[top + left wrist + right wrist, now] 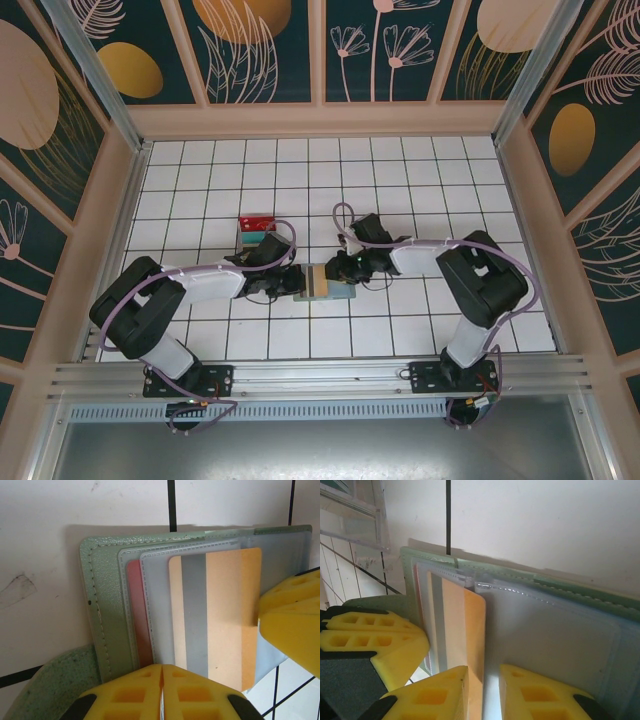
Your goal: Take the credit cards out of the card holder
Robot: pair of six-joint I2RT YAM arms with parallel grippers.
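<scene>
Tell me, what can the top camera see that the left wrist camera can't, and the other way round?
Top view: the left arm and right arm whole, the clear tray, the patterned walls. Left wrist view: a red card tucked in a pocket, and the stitched seams. Both: the card holder, the tan card and the left gripper.

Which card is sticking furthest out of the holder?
The tan card with the grey stripe, almost fully exposed; the red card shows just a sliver.
</scene>
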